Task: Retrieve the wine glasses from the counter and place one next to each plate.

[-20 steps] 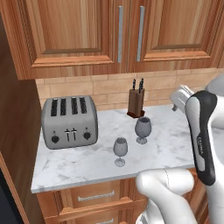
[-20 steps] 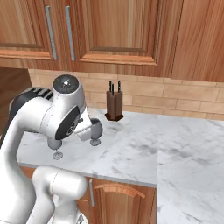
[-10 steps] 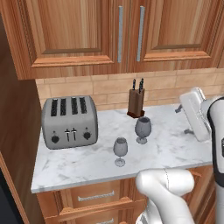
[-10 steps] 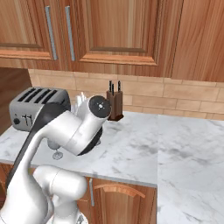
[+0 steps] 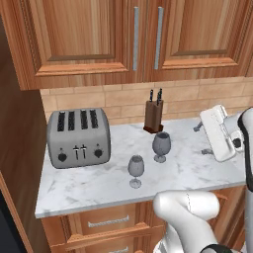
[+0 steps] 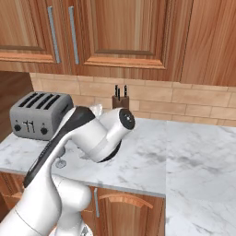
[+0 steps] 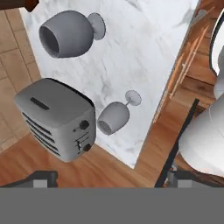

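A white marble counter with grey veins carries two grey see-through glasses, a darker glass and, at its seven o'clock, a paler glass. A silver-grey toaster has black slots and knobs. The knife block is dark brown, the cupboards reddish-brown wood, the wall tiles tan.

White marble counter over brown drawers carries a grey four-slot toaster at left and a knife block by the backsplash. Darker wine glass stands upright near the block; paler wine glass stands nearer the front edge.
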{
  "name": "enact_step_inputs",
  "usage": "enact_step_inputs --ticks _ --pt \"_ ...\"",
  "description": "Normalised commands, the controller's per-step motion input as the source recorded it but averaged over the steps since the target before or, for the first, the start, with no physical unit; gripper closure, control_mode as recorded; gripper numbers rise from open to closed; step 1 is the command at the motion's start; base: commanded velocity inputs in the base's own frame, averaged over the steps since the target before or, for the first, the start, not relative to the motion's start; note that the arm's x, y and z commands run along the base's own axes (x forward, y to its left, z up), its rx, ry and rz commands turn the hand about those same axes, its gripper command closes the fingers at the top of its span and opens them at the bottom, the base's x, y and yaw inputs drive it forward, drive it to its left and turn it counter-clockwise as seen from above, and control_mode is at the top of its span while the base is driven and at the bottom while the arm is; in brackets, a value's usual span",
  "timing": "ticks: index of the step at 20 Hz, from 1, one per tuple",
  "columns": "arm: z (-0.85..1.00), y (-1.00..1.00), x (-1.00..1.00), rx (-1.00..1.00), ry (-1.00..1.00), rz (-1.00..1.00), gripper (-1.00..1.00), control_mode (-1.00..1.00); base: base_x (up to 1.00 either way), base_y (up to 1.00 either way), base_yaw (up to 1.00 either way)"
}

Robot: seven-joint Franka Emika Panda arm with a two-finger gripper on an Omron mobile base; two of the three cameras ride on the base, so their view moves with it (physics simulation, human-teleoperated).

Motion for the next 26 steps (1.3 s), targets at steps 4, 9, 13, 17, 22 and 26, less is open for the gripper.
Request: enact_step_inputs --ticks 4,9,13,17,22,26 --pt "-0.12 -0.03 0.3 0.11 0.33 0.06 -1.0 -1.0 0.0 0.0 0.0" --pt "-0.16 -0.25 0.21 0.21 0.2 0.01 -1.0 -1.0 0.0 0.0 0.0" --pt "-0.29 -0.16 0.29 0.2 0.18 0.0 -1.0 -1.0 0.0 0.0 0.0" --pt "-0.35 -0.06 0.32 0.21 0.11 0.0 -1.0 -1.0 0.0 0.0 0.0" --pt "-0.35 -0.01 0.24 0.15 0.08 0.0 -1.0 -1.0 0.0 0.0 0.0" --pt "-0.3 -0.05 0.14 0.0 0.12 0.0 -1.0 -1.0 0.0 0.0 0.0"
